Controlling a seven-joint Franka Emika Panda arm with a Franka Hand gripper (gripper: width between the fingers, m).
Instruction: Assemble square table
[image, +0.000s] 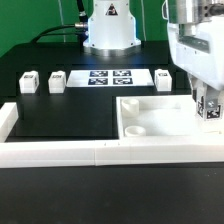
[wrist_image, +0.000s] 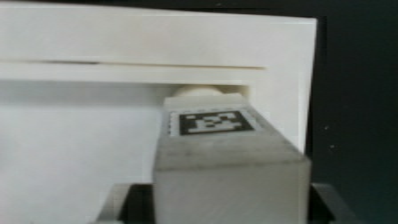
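Note:
The square table top (image: 150, 122) is a white tray with round sockets and lies at the exterior view's right, against the border wall. My gripper (image: 210, 113) is shut on a white tagged leg block (image: 211, 106) and holds it upright over the top's right part. In the wrist view the leg (wrist_image: 217, 150) fills the middle between my dark fingers (wrist_image: 130, 205). The gripper (wrist_image: 228, 205) holds it high on its body, and its round end (wrist_image: 203, 94) is near the top's inner rim (wrist_image: 125, 70). Three more leg blocks stand at the back: two at the left (image: 28, 82), (image: 57, 80) and one at the right (image: 163, 76).
The marker board (image: 108, 77) lies at the back middle, in front of the robot base (image: 108, 35). A long white border wall (image: 90, 152) runs along the front and turns up the left side (image: 8, 118). The black mat (image: 65, 115) lies between them.

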